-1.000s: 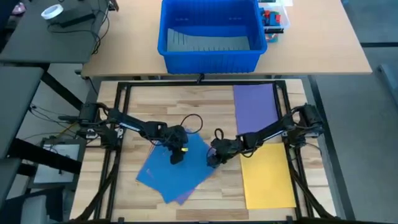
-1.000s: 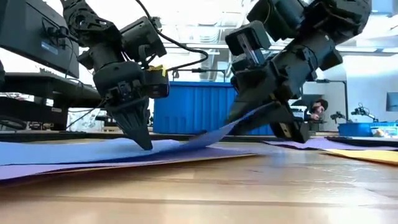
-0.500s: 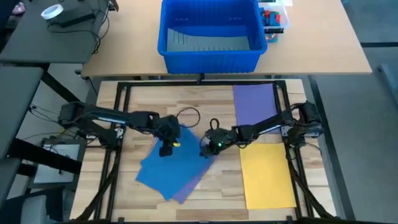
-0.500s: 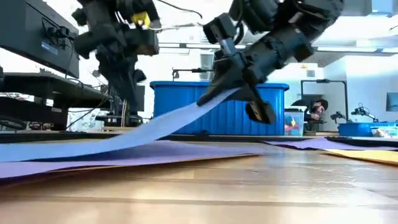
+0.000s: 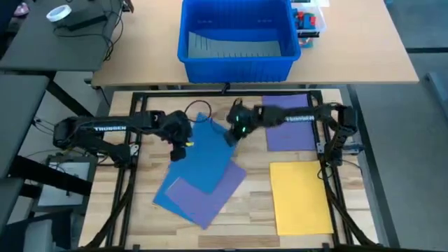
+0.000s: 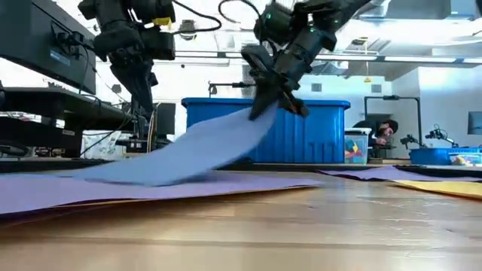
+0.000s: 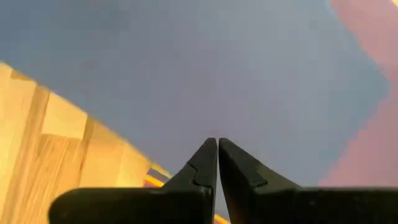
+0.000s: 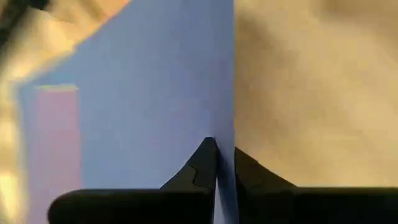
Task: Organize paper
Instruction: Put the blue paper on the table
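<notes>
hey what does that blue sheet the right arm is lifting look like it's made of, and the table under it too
The blue sheet, pinched by its edge in the right pincer, looks like thin matte paper: it sags in a soft curve from the grip down to the table, with no gloss. The table looks like light wood planks, probably butcher block: visible grain, joined strips and a slight sheen in the low view.

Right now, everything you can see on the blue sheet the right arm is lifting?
The blue sheet is thin, plain, matte paper, rectangular and bending under its own weight. The right hand is shut on one edge and holds that end raised; the rest slopes down, its far end resting on the purple sheet that lies skewed on the wood table. The left hand, shut, hangs above the blue sheet without touching it.
</notes>
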`<state>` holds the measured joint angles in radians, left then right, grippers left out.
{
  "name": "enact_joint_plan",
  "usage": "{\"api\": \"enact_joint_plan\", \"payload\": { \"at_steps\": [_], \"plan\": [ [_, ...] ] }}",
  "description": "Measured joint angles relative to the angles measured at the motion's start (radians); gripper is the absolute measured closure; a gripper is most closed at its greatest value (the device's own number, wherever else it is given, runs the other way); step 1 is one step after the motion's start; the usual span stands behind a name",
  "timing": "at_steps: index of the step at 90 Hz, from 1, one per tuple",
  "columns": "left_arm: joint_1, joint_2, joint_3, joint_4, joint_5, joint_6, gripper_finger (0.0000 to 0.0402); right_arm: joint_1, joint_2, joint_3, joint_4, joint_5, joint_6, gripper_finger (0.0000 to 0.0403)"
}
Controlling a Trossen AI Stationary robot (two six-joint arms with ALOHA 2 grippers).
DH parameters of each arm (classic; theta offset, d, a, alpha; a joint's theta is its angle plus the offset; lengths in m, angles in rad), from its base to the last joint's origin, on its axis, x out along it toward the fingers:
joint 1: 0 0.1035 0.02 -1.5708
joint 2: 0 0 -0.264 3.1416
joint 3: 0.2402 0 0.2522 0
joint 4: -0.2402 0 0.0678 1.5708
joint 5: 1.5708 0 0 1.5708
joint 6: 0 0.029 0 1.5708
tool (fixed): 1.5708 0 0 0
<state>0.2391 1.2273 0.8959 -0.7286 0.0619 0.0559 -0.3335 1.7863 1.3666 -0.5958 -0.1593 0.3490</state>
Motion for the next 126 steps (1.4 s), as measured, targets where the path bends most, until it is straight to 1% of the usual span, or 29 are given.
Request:
{"api": "enact_joint_plan", "payload": {
  "at_steps": [5,12,23,29,37,42,46,50,54,71,81,90,108,117,126],
  "plan": [
    [0.002,0.004,0.000,0.001,0.002,0.000,0.0402,-0.063,0.000,0.034,-0.067,0.000,-0.191,0.0403],
    [0.006,0.006,0.000,0.004,0.002,0.003,0.0402,-0.144,-0.001,0.061,-0.104,0.000,-0.433,0.0403],
    [0.011,0.005,0.000,0.013,0.001,-0.034,0.0402,-0.257,0.001,0.065,-0.109,0.000,-0.731,0.0403],
    [0.012,0.005,0.000,0.011,0.001,-0.072,0.0402,-0.309,0.014,0.065,-0.111,0.000,-0.851,0.0403],
    [0.012,0.005,0.000,0.011,0.001,-0.118,0.0402,-0.372,0.045,0.065,-0.118,0.000,-0.916,0.0403],
    [0.012,0.005,0.000,0.013,0.001,-0.151,0.0402,-0.401,0.070,0.065,-0.120,-0.006,-0.943,0.0403],
    [0.012,0.005,0.000,0.016,-0.006,-0.171,0.0402,-0.417,0.089,0.065,-0.122,-0.032,-0.960,0.0403],
    [0.013,0.005,0.000,0.023,-0.018,-0.188,0.0402,-0.424,0.110,0.065,-0.118,-0.059,-0.965,0.0403],
    [0.014,0.005,0.000,0.028,-0.036,-0.203,0.0402,-0.423,0.132,0.065,-0.104,-0.065,-0.960,0.0403],
    [0.014,0.005,0.000,0.031,-0.059,-0.279,0.0402,-0.421,0.193,0.064,-0.089,-0.034,-0.839,0.0403],
    [0.014,0.005,0.000,0.032,-0.061,-0.305,0.0402,-0.430,0.200,0.064,-0.087,-0.004,-0.848,0.0403],
    [0.014,0.005,0.000,0.032,-0.071,-0.313,0.0402,-0.432,0.199,0.065,-0.039,-0.001,-0.845,0.0403],
    [0.014,0.005,0.000,0.032,-0.076,-0.369,0.0402,-0.436,0.198,0.065,-0.050,0.003,-0.803,0.0402],
    [0.014,0.005,0.000,0.032,-0.076,-0.381,0.0402,-0.439,0.198,0.065,-0.046,0.010,-0.754,0.0387],
    [0.014,0.005,0.000,0.040,-0.077,-0.382,0.0402,-0.448,0.198,0.065,-0.046,0.011,-0.725,0.0353]
  ]
}}
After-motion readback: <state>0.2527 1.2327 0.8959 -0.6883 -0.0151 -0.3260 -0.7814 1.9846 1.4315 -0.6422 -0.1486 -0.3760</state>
